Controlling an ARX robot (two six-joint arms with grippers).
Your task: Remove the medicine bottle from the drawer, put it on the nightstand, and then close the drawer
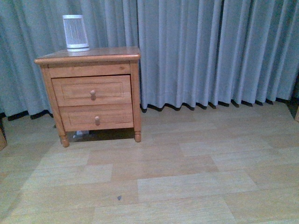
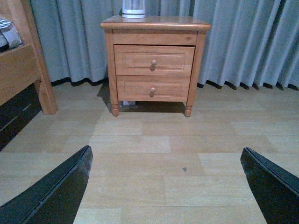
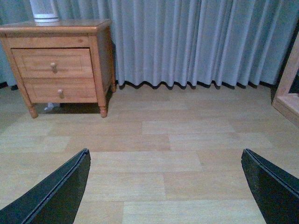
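Nightstand point(image 1: 107, 52) stands on the floor point(image 1: 187, 177) against the curtain point(image 1: 210, 51), off to your left in the front view. Both fronts are shut flush. The drawer point(image 1: 74, 91) you want is the taller, upper one, with its round knob point(image 1: 93, 94) at the middle of the panel; the shallow drawer point(image 1: 79, 116) below carries a like knob, so don't confuse them. The medicine bottle shows in no view, and I judge it's inside the shut drawer. A white ribbed device point(image 1: 76, 32) sits at the back left corner of the top, leaving the front and right of the top bare for the bottle. Neither arm shows in the front view. In the wrist views the left gripper point(image 2: 166, 149) and right gripper point(image 3: 165, 150) both hang with fingers spread wide, nothing between them, well short of the cabinet. The step in hand looks like the approach and pull. The left wrist view faces the drawer squarely, so the left arm seems the better choice. Bring the fingers level with the upper knob, straddle it, close firmly behind its head, and pull straight out along the drawer's own line; a skewed pull may bind it. Open it far enough to see the whole interior. Mind the bed frame point(image 2: 18, 70) close on the left side
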